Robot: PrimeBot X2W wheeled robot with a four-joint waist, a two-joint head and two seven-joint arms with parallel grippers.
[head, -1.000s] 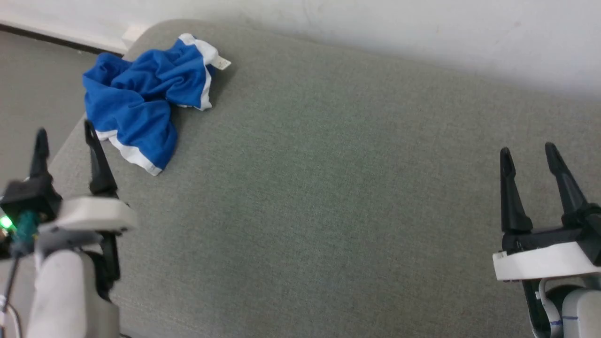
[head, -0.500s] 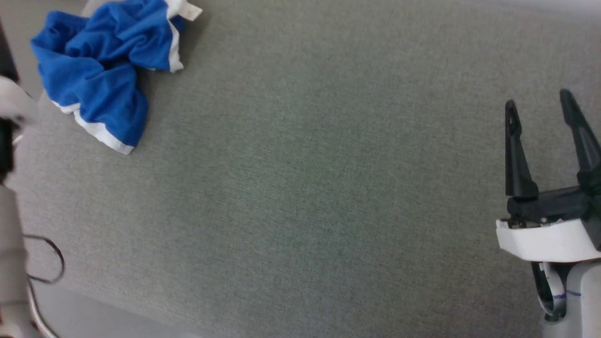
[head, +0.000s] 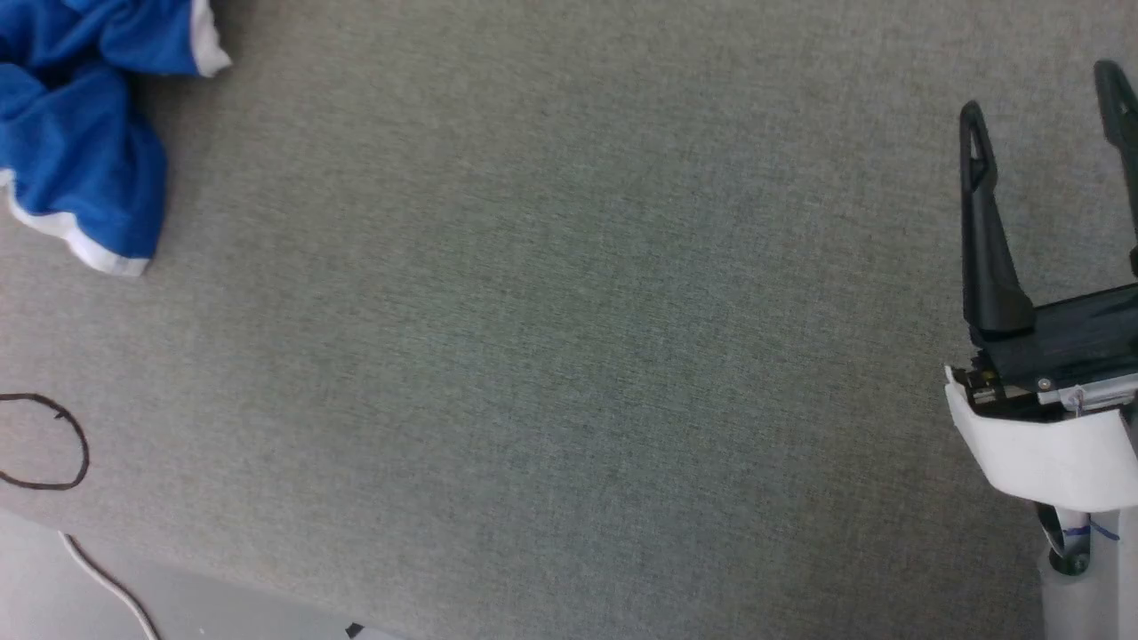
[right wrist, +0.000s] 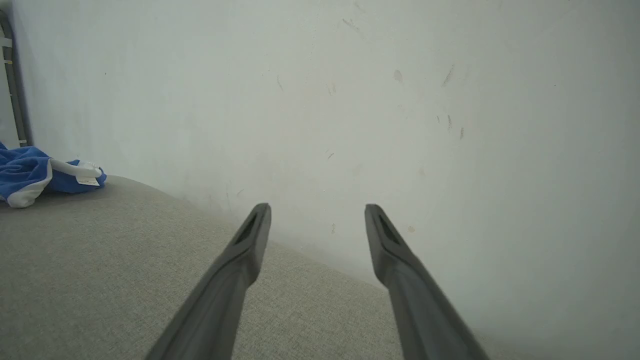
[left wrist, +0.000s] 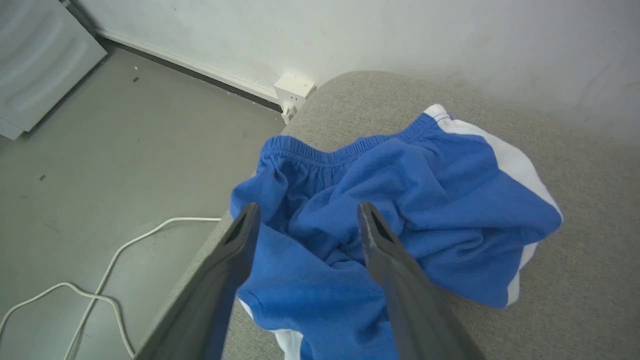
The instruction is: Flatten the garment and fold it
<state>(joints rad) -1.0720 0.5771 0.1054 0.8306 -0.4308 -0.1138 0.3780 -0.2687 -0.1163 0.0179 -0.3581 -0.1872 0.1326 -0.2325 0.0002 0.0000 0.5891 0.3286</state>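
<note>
The blue shorts (head: 76,151) lie crumpled at the head view's upper left on the grey cushion (head: 551,338), cut off by the frame. In the left wrist view the shorts (left wrist: 390,200) show a gathered waistband and white side trim near the cushion's corner. My left gripper (left wrist: 306,216) hangs open just above the bunched fabric, holding nothing. At the head view's right edge my right gripper (head: 1040,93) stands open and empty, far from the garment. The right wrist view has the shorts (right wrist: 30,175) with their white label at far left, and the right gripper (right wrist: 316,215) facing the wall.
A white wall (right wrist: 350,100) runs behind the cushion. Grey floor (left wrist: 100,150) lies beyond the cushion's left edge, with a white cable (left wrist: 100,280), a wall socket (left wrist: 292,90) and a white cabinet (left wrist: 35,60). A black cable loop (head: 53,440) shows at the head view's left.
The head camera has tilted down and turned right, so the shorts slid to the upper-left corner. The left arm has left the head view. The right gripper appears higher and closer.
</note>
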